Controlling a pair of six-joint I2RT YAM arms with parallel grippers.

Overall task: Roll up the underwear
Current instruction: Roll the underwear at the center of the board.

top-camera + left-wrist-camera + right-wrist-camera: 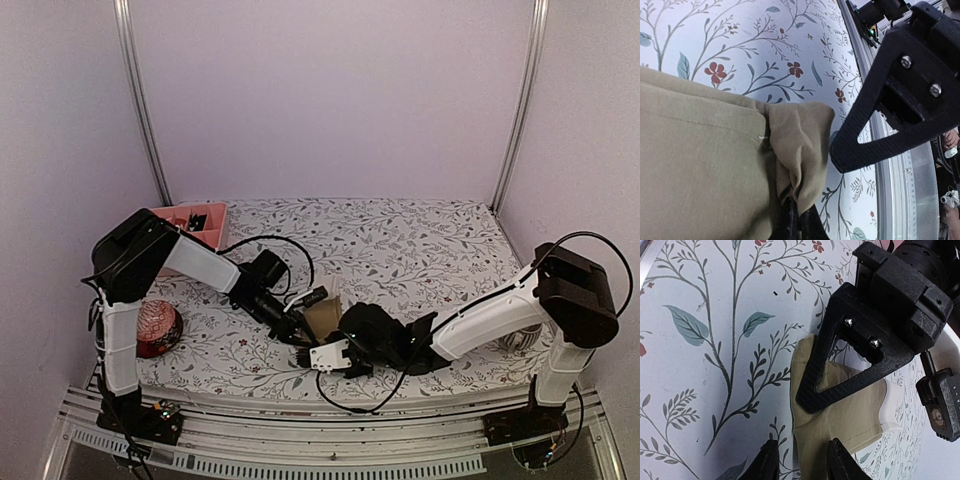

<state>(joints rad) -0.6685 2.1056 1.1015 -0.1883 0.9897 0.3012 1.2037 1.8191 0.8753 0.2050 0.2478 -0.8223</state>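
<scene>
Two sets of jaws are set at the underwear [705, 150] near the front edge of the surface [420, 250]. Nearest, the right jaws are spread astride its edge; beyond, the left jaws are pinched on a bunched corner. Even tension should be kept for a tight roll.

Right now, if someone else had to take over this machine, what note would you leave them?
Left pincer: shut on a bunched corner of the tan underwear.
Right pincer: open, astride the same garment's edge.
It sits near the front of the flowered table.
Done: near edge turned over to start the roll.
Left: the rest of the rolling.
</scene>
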